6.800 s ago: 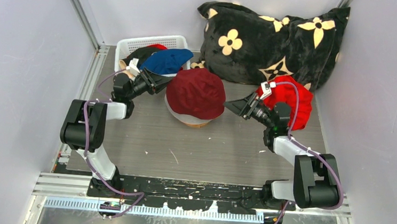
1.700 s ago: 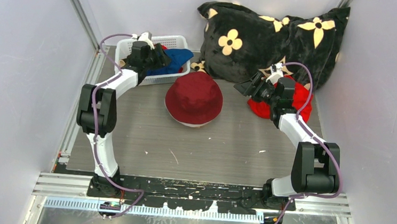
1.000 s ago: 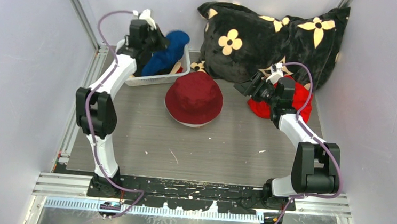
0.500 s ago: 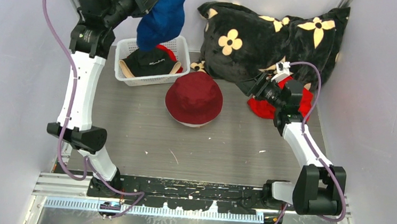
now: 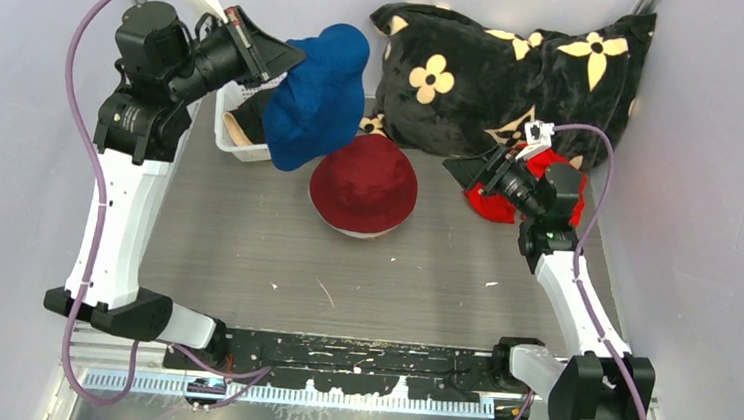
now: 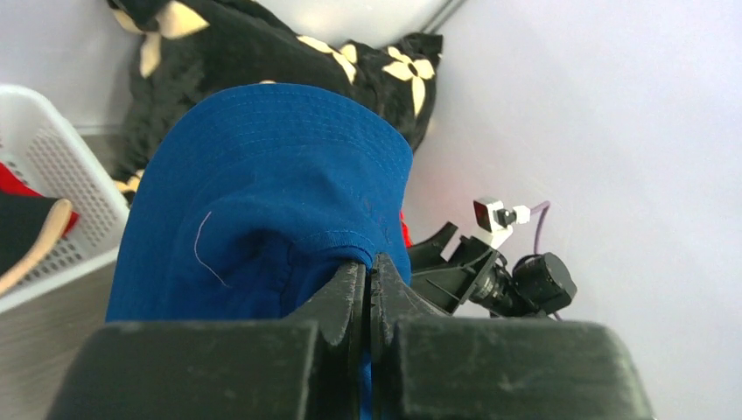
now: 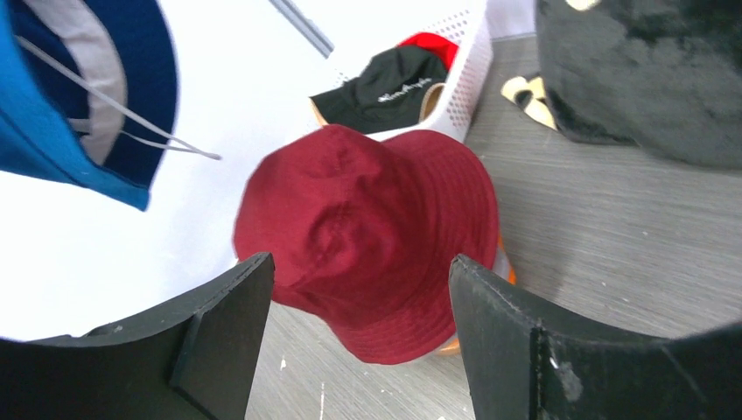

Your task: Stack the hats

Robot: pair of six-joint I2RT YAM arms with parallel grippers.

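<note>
Left gripper (image 6: 367, 267) pressed together on a fold of the blue hat (image 5: 317, 95), pinching the cloth between my two fingers; the hat hangs from that pinch, raised well above the bench (image 5: 392, 282), crown toward the cushion (image 5: 500, 65); seen from above it covers the right part of the white basket (image 5: 242, 150) and its lower edge overlaps the far left rim of the dark red hat (image 5: 365, 181); I cannot tell from above whether the two touch.

Dark red hat sits crown up at mid-bench, just beside the basket; a thin orange edge and a pale grey edge show under its brim at the near side.

Black hat (image 7: 394, 83) lies in the basket with white lettering on it; a bit of red cloth (image 7: 433, 42) shows behind it at the far corner.

Right gripper (image 7: 359, 265) spread wide, holding nothing, pointed at the dark red hat and apart from it; my right arm is over the bright red hat (image 5: 489, 205), which lies on the bench against the cushion at the right.
</note>
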